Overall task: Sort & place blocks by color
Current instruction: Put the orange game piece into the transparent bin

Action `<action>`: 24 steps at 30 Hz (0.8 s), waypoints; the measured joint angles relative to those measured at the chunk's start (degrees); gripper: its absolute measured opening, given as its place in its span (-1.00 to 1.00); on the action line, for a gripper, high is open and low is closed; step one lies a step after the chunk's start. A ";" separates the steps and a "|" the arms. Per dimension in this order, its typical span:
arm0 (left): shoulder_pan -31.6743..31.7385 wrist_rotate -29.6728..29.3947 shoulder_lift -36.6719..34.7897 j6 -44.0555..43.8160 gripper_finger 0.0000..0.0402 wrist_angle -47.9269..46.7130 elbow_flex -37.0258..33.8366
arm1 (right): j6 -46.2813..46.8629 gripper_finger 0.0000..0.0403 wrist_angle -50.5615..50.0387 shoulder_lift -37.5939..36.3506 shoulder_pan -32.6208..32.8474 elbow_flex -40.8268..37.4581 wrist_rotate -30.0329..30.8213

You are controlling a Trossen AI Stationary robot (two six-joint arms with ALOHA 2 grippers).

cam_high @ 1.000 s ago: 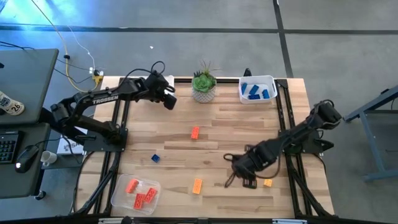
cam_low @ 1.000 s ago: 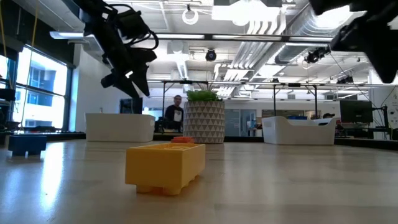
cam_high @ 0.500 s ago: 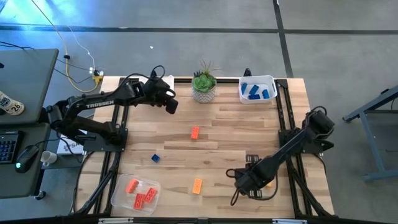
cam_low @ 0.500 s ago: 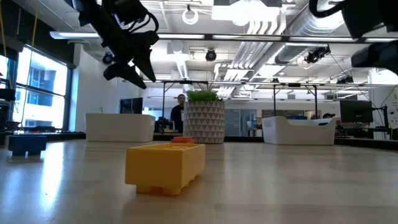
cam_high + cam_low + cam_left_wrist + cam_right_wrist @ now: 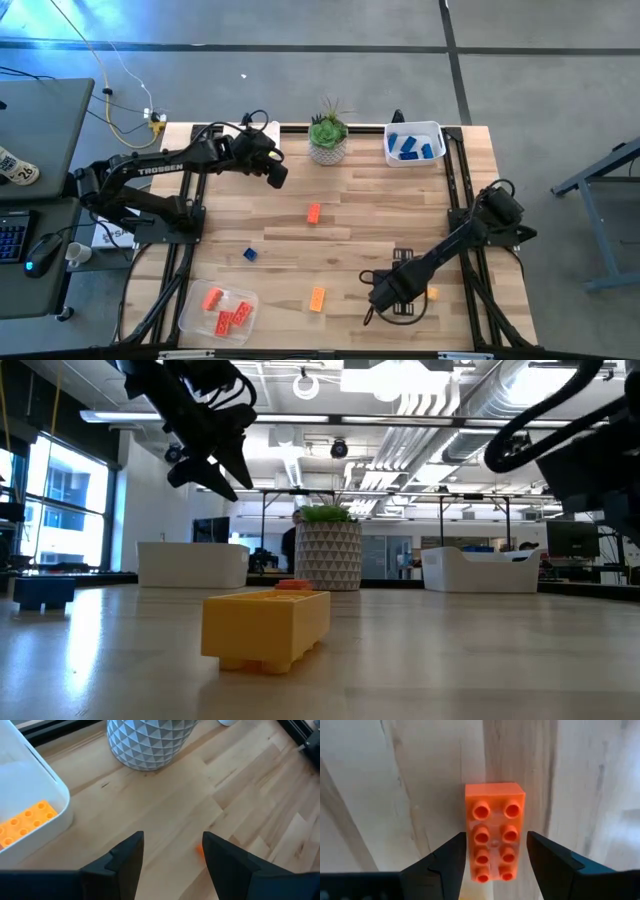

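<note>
Wooden table (image 5: 350, 200) | plant (image 5: 327, 138) before left gripper (image 5: 172, 865), spread | right gripper (image 5: 496, 865) straddles brick (image 5: 495, 831)

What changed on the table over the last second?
The right gripper dropped toward the table; its open fingers now straddle the yellow-orange block without gripping. The left gripper drifted slightly rightward, still open beside the potted plant. Blocks and trays stayed put.

Wood, plastic, patterned pot

Table (image 5: 350, 200): pale matt planks, grained. Brick (image 5: 494, 831) between the right fingers: glossy studded orange plastic. Pot (image 5: 148, 740): faceted white relief. Trays (image 5: 37, 785): two smooth white, one clear.
</note>
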 joint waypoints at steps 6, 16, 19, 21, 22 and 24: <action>-0.08 1.36 0.00 -0.49 -0.06 -0.02 0.00 | 1.57 -0.12 4.53 -0.39 -0.11 -3.75 -2.96; -0.06 3.45 0.00 -0.70 -0.06 0.16 0.00 | -1.76 -0.45 4.24 -0.22 -2.56 -2.75 -4.24; -0.06 3.45 0.00 -1.92 -0.06 0.20 0.00 | -2.63 -0.45 4.19 -0.66 -4.57 -2.27 -3.96; -0.06 3.45 0.00 -1.94 -0.06 0.52 0.00 | -2.94 -0.45 5.11 -1.59 -6.41 -2.15 -1.07; -0.06 3.49 0.00 -2.03 -0.06 1.00 0.00 | -2.90 -0.45 5.17 -2.29 -7.57 -2.05 0.25; -0.04 4.24 0.00 -3.30 -0.06 2.28 0.00 | -2.88 -0.45 4.86 -3.76 -9.72 -2.02 2.27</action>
